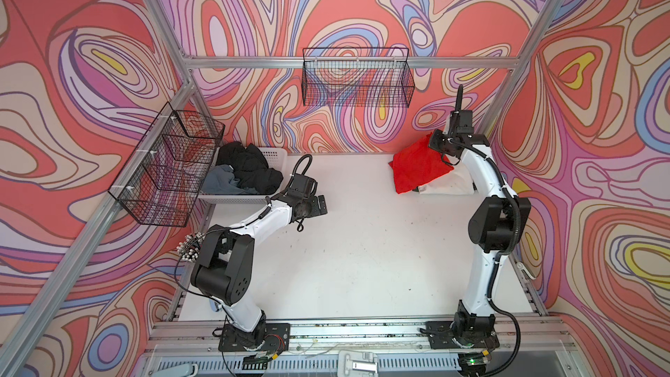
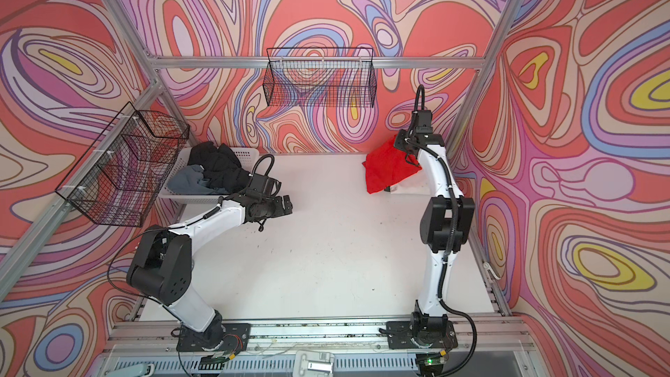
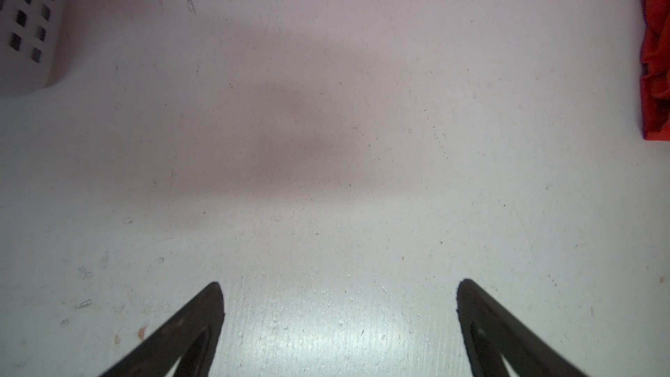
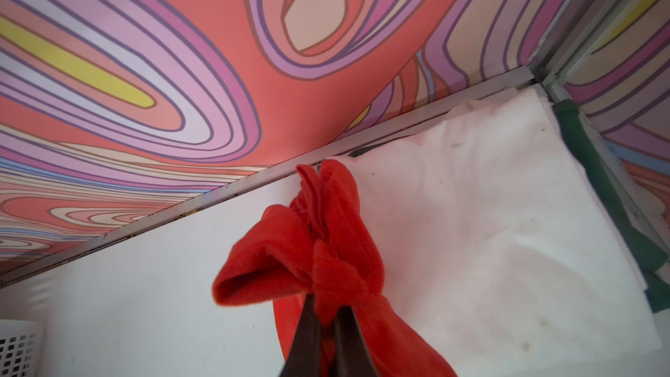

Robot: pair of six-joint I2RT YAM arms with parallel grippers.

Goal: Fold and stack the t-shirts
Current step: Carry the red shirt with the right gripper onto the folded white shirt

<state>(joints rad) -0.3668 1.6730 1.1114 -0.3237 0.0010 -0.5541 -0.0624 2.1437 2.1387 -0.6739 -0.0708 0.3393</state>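
Robot lab cell, aluminium frame [image 1: 253, 62], swirl-patterned walls [image 1: 72, 139]

A white basket [image 2: 250, 157] sits at the tabletop's [image 2: 326, 255] far left corner. It holds a crumpled black shirt [image 2: 221, 168] and, toward the left edge, a grey shirt [image 2: 186, 181]. The left gripper [image 2: 286, 204] hangs over the tabletop just beside the basket's near right corner, fingers apart with nothing between them. At the far right corner a red shirt [image 2: 384, 172] lies bunched on a folded white shirt [image 2: 411, 187]. Its top is raised to the right gripper [image 2: 400, 143], whose jaws are closed on the cloth. A back wire basket [image 2: 319, 77] and a left wire basket [image 2: 123, 168] hang on the walls.
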